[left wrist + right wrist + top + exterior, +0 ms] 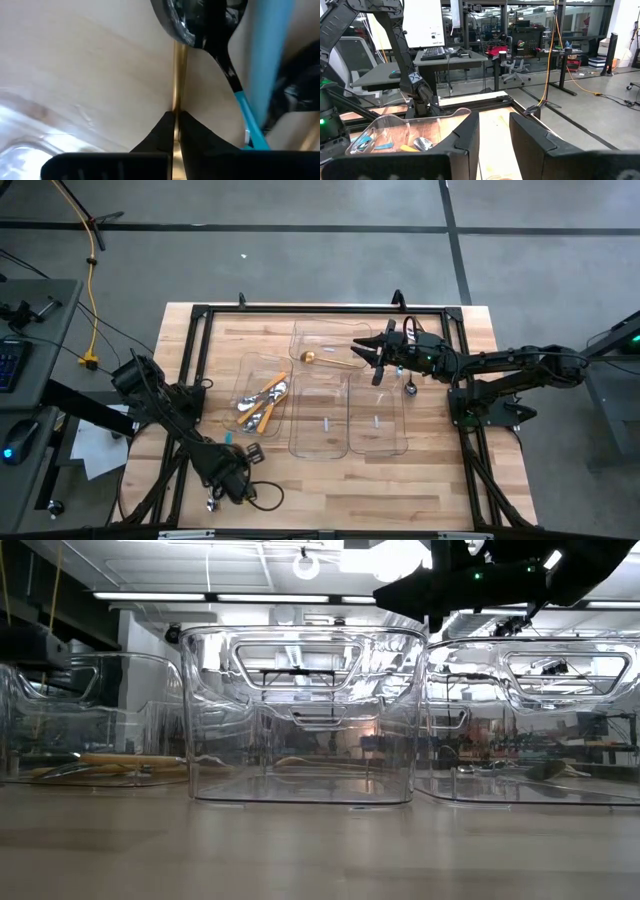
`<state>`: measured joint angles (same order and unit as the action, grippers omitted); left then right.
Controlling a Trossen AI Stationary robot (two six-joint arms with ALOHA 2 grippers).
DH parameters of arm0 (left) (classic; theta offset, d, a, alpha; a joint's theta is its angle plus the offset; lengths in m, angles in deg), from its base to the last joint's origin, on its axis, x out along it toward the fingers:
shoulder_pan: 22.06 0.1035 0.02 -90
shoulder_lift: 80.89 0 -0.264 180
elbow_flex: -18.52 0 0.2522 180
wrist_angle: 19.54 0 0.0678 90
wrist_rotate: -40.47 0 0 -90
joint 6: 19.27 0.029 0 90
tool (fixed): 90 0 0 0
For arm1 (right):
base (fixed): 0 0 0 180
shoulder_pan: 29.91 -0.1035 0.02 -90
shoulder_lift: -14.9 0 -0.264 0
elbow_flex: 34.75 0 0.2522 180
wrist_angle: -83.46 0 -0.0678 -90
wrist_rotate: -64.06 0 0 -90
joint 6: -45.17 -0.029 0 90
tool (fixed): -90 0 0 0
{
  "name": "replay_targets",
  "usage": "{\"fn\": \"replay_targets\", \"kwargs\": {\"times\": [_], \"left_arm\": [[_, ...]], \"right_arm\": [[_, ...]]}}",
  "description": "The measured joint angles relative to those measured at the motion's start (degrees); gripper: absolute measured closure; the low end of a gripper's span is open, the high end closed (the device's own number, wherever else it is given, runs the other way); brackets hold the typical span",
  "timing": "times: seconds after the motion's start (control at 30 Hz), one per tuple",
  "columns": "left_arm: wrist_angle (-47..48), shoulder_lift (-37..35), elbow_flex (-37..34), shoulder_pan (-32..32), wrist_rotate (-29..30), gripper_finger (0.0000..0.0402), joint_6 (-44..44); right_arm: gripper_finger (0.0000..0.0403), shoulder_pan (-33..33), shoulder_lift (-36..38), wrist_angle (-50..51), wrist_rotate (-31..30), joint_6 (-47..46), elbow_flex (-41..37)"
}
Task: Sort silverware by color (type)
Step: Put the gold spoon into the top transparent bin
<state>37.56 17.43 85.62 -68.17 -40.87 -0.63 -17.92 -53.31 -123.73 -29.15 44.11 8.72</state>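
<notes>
I see a light wooden butcher-block worktop (330,480) edged by a black metal frame (300,310). Four clear plastic trays rest on it around the middle: one at nine o'clock (262,393) holding orange-handled silver cutlery (264,400), one toward twelve o'clock (325,345) with an all-gold spoon (330,360), and two side by side near the centre (320,415) (377,413). At seven o'clock, directly on the wood, a dark spoon with a teal handle (220,45) lies beside a gold handle (179,80).

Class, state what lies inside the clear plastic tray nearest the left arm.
In that clear plastic tray lie orange-handled silver spoons; overlap hides their exact count.
</notes>
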Motion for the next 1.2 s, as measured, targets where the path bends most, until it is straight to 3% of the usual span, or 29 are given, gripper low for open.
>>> {"fn": "replay_targets", "kwargs": {"times": [0.4,1.2], "left_arm": [[-4.7,0.3,-0.1,0.0,13.7,0.0401,-4.3],[-2.8,0.1,-0.1,-4.2,15.8,0.0401,-16.5]], "right_arm": [[0.0311,0.0,0.0,0.0,0.0,0.0,0.0],[0.0311,0.0,0.0,0.0,0.0,0.0,0.0]]}}
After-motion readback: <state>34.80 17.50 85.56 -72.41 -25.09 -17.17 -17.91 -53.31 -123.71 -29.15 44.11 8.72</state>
